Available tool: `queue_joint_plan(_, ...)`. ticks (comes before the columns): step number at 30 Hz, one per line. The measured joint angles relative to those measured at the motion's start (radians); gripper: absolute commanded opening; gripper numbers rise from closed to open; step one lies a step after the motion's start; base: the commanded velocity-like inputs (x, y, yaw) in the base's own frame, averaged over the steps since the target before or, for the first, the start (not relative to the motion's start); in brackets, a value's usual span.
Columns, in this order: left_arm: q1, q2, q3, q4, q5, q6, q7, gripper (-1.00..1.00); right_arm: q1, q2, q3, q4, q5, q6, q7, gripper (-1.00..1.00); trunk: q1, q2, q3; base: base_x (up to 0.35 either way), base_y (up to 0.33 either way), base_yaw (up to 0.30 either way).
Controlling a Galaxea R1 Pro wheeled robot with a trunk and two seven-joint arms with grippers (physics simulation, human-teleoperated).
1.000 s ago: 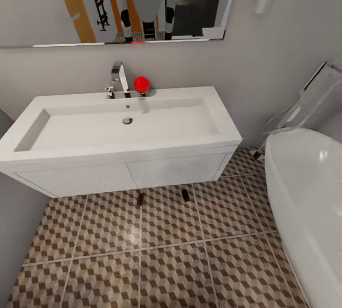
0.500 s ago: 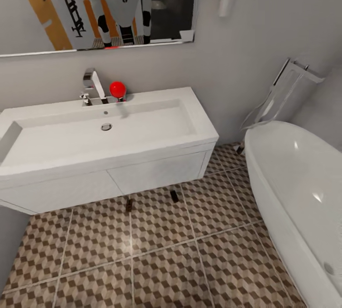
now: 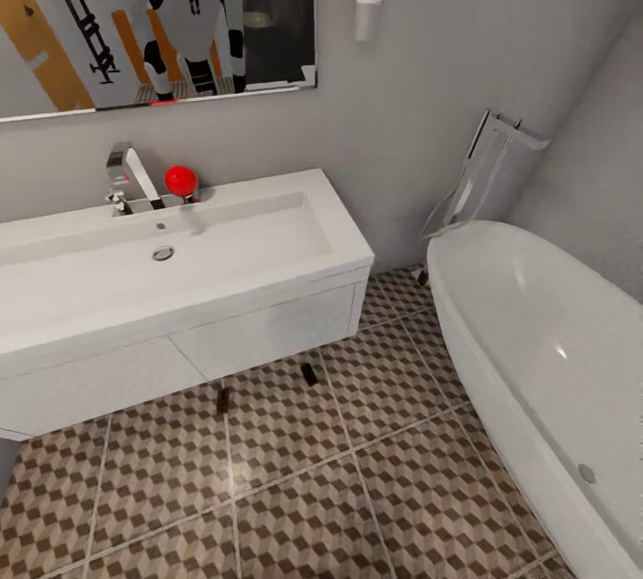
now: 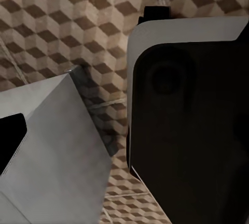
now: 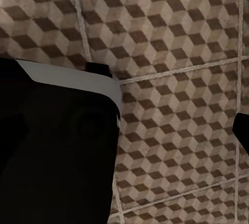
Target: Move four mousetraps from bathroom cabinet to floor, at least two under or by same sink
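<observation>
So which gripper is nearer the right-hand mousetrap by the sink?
Cannot tell. That mousetrap lies on the floor by the sink; both wrist views face floor tiles beside the robot's body, without settling left or right.

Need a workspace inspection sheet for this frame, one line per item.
Surface: bathroom floor, cube-pattern tiles, pale grout.
Job's things: two mousetraps on the tiles at the foot of the sink, one left of the other; other two and the cabinet nothing seen.
Clutter: red ball beside the tap.
Pincers: state cannot be told.
Cables: nothing seen.
Surroundings: bathtub to the right, mirror above.
</observation>
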Motion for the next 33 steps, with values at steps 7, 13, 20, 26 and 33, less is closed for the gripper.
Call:
queue_joint_plan(7,0.0,0.002,0.0,0.0,0.0,0.0,0.0,1.0,0.0,-0.001,0.0,0.0,0.0,-0.009,0.0,1.0,0.0,0.0,0.009,0.0,0.0,-0.227)
queue_joint_plan(13,0.0,0.002,0.0,0.0,0.0,0.0,0.0,1.0,0.0,-0.002,0.0,0.001,0.0,-0.009,0.0,1.0,0.0,0.0,0.016,0.0,0.0,-0.225)
queue_joint_plan(20,0.0,0.002,0.0,0.0,0.0,0.0,0.0,1.0,0.0,-0.001,0.002,0.002,0.0,-0.01,0.0,1.0,0.0,0.0,0.025,0.0,0.0,-0.225)
queue_joint_plan(26,0.0,0.002,0.0,0.0,0.0,0.0,0.0,1.0,0.0,0.0,0.002,0.002,0.0,-0.01,0.0,1.0,0.0,0.0,0.033,0.0,0.0,-0.225)
queue_joint_plan(33,0.0,0.002,0.0,0.0,0.0,0.0,0.0,1.0,0.0,0.004,0.002,0.004,-0.001,-0.01,0.0,1.0,0.0,0.0,0.042,0.0,0.0,-0.224)
